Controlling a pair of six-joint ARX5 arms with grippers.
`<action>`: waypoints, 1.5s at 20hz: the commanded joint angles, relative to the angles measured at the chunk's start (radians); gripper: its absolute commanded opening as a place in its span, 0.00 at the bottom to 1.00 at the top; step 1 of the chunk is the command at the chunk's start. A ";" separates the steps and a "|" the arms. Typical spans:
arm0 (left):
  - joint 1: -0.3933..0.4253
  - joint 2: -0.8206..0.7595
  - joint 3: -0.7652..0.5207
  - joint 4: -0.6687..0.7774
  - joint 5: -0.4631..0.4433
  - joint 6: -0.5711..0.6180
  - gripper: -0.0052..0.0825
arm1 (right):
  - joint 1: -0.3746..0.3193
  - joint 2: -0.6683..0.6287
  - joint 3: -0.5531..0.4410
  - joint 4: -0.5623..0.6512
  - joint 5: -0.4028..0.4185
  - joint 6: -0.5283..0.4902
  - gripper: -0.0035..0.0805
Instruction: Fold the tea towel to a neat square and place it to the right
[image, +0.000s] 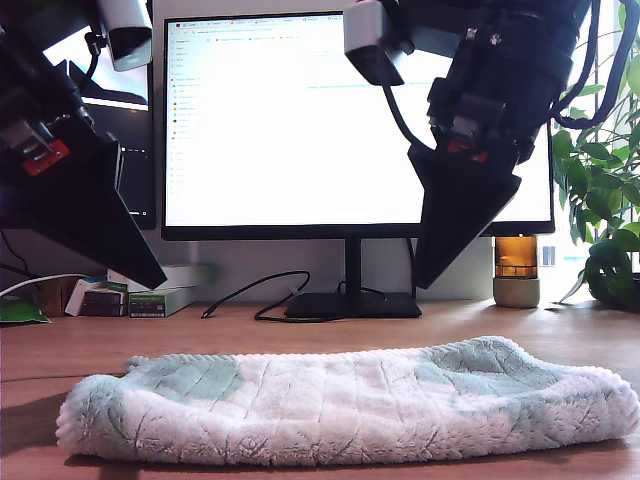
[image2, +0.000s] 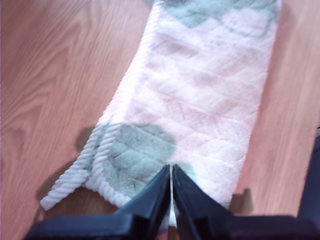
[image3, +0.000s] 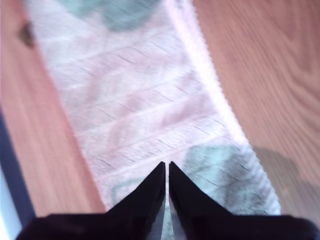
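Note:
The tea towel (image: 350, 405) lies on the wooden table as a long folded strip, off-white and fluffy with pale green patches at both ends. My first gripper (image2: 171, 169) is shut and empty, hanging over one end of the tea towel (image2: 200, 100), above a green patch and beside the beaded hem (image2: 95, 155). My second gripper (image3: 166, 165) is also shut and empty, over the other end of the tea towel (image3: 140, 110). In the exterior view one arm's black gripper (image: 160, 280) hangs at the left and another's (image: 420, 283) at the right, both well above the cloth.
Behind the towel stand a lit monitor (image: 300, 120) on its stand (image: 352, 300), a loose black cable (image: 250, 295) and small boxes (image: 130, 298) at the exterior view's left. An amber jar (image: 516, 270) and a plant (image: 605, 200) are at its right.

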 joint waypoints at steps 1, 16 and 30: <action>0.005 0.021 -0.003 0.008 0.025 -0.002 0.03 | -0.013 0.011 0.000 0.011 -0.009 0.001 0.03; 0.014 0.251 -0.013 0.006 0.063 0.025 0.03 | -0.124 0.197 -0.002 0.041 0.068 -0.010 0.03; 0.036 0.320 -0.013 0.108 -0.072 0.017 0.03 | -0.187 0.222 -0.002 0.015 0.132 0.034 0.03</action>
